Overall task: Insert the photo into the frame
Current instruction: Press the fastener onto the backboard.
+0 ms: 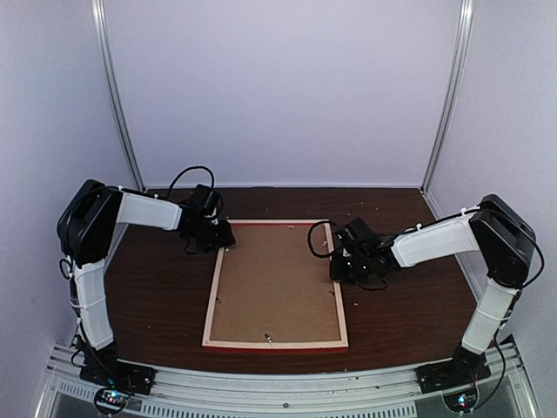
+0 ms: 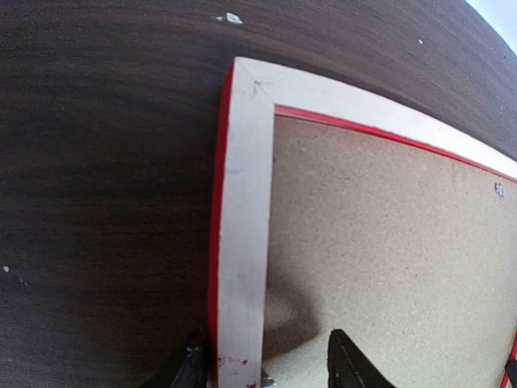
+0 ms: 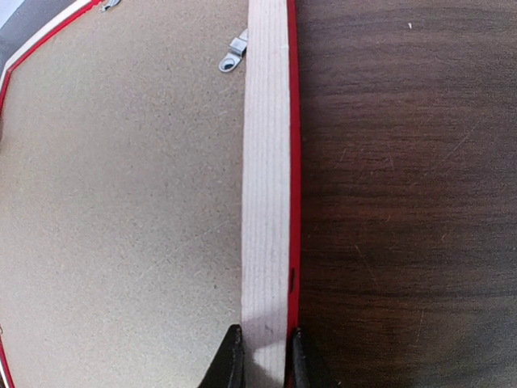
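**A:** How is the frame [image 3: 266,162] laid?

**B:** It is laid flat and face down in the middle of the table [image 1: 165,287]. Pale bare wood is turned up, and a red edge is seen along its sides. Its long axis is run from the near edge toward the back wall. A brown backing board [image 1: 277,283] is seated inside it (a small metal clip [image 3: 233,52] is seen on the board, close to the right rail).

**A:** And the surroundings?

**B:** A dark wood-grain tabletop is seen, closed in by plain white walls [image 1: 278,87].

**A:** The claws?

**B:** The frame's right rail is pinched by the right gripper [image 3: 266,360], with one finger pressed to each side. The left gripper [image 2: 266,368] is placed at the far left corner. Its fingers are spread wider than the left rail, one just beside the red outer edge and the other over the board, apart from the rail. Nothing is gripped by it.
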Tool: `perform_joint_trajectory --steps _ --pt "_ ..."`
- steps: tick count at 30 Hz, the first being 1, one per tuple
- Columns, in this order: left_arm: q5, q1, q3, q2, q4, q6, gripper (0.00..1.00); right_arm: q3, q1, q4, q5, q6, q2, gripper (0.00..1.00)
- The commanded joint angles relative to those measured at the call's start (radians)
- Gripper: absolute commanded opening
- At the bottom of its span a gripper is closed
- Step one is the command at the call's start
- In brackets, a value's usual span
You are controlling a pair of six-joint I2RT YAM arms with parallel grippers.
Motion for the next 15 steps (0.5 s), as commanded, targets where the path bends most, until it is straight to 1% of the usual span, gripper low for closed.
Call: perform_joint_trajectory --steps 1,10,15 --pt "0.028 0.010 -0.016 0.013 -0.146 0.020 0.54 0.004 0.029 0.034 -0.125 -0.005 0.037 0.00" --pt "0.062 0.010 -0.019 -0.032 -0.201 0.071 0.58 0.016 0.025 0.042 -0.120 -0.008 0.048 0.00" --pt "0.039 0.010 -0.030 -0.082 -0.249 0.115 0.65 0.023 0.017 0.034 -0.121 -0.017 0.053 0.00"
